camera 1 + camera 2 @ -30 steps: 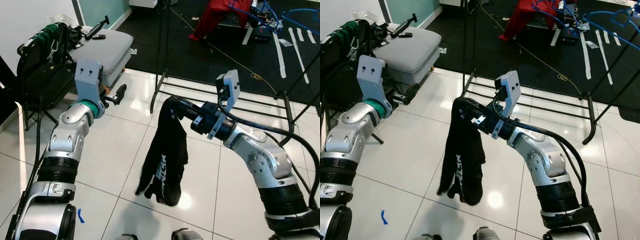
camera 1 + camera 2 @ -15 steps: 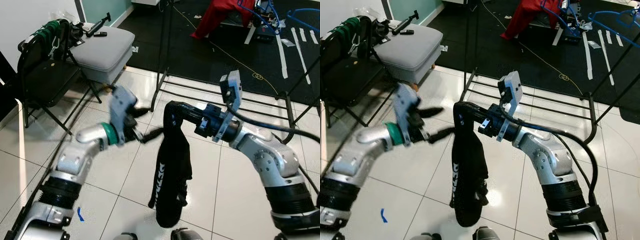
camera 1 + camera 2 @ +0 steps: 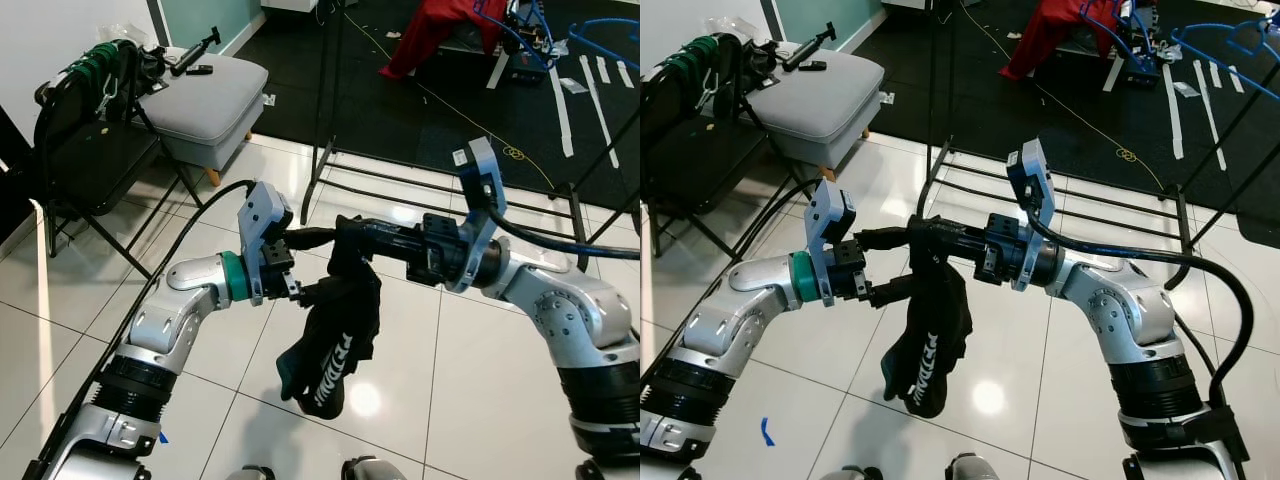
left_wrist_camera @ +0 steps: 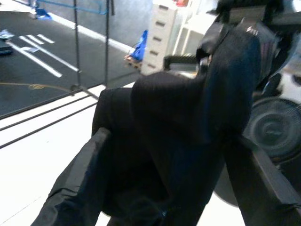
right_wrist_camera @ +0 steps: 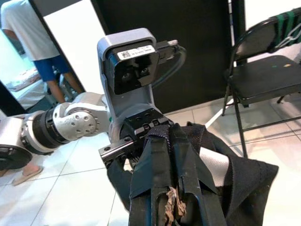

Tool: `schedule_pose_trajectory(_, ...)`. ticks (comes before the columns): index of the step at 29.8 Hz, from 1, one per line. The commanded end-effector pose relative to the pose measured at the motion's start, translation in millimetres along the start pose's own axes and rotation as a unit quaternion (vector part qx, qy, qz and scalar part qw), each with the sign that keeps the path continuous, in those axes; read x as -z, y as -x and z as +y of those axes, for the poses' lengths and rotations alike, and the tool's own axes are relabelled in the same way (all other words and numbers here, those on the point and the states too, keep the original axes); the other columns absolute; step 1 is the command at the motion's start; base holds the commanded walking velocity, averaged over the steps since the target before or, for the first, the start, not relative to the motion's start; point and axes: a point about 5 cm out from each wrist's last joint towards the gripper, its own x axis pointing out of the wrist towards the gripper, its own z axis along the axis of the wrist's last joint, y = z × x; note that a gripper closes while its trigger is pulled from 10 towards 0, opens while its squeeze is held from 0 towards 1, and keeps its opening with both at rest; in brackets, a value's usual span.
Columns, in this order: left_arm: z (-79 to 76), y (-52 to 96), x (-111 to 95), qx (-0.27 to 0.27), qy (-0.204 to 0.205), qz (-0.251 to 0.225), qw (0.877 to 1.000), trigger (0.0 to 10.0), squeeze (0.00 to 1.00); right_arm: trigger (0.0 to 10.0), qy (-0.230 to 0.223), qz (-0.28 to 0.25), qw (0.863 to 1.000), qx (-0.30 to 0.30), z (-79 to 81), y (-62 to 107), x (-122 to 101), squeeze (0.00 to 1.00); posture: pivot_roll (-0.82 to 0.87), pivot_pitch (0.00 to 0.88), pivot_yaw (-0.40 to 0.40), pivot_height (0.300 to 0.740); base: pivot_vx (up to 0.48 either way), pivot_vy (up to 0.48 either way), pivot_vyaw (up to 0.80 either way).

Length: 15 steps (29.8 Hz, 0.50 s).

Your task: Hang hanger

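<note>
A black garment (image 3: 335, 335) with white lettering hangs above the tiled floor between my two arms. My right gripper (image 3: 352, 238) reaches in from the right and is shut on the garment's top, which drapes over its fingers (image 5: 155, 183). My left gripper (image 3: 328, 262) comes in from the left and is open. One finger (image 3: 312, 237) lies on the far side of the bunched cloth and the other finger (image 3: 318, 291) on the near side. In the left wrist view the black garment (image 4: 188, 127) sits between the spread fingers (image 4: 87, 157).
A black metal clothes rack (image 3: 430, 190) stands just behind the garment, its upright pole (image 3: 322, 90) at the left. A grey cushioned stool (image 3: 205, 100) and a black folding chair (image 3: 90, 150) are at far left. Blue hangers (image 3: 600, 25) and red cloth (image 3: 430, 30) lie beyond. A person (image 5: 28, 33) stands nearby.
My left arm has swung in from the left until its open fingers straddle the garment. The right gripper has stretched leftward, and the hanging cloth is now bunched.
</note>
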Motion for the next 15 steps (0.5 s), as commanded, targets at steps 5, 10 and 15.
schedule_pose_trajectory(5, -11.2, 7.3, 11, 0.081, -0.013, 0.083, 0.993, 10.0, 0.0, 0.0, 0.027, 0.052, 0.998, 0.011, -6.6, 2.0, 6, 0.0, -0.07, 0.048, 0.033, 0.74, 0.0, 0.0, 0.0)
schedule_pose_trajectory(10, -12.2, 20.8, 23, 0.099, -0.029, 0.149, 0.983, 10.0, 0.0, 0.0, 0.045, 0.076, 0.995, 0.036, -14.2, 5.0, 10, 0.0, -0.07, 0.049, 0.029, 0.74, 0.0, 0.0, 0.0)
schedule_pose_trajectory(15, -10.9, 30.7, 24, 0.094, -0.023, 0.17, 0.981, 10.0, 0.0, 0.0, 0.056, 0.072, 0.994, 0.063, -21.7, 5.5, 8, 0.0, -0.06, 0.05, 0.026, 0.74, 0.0, 0.0, 0.0)
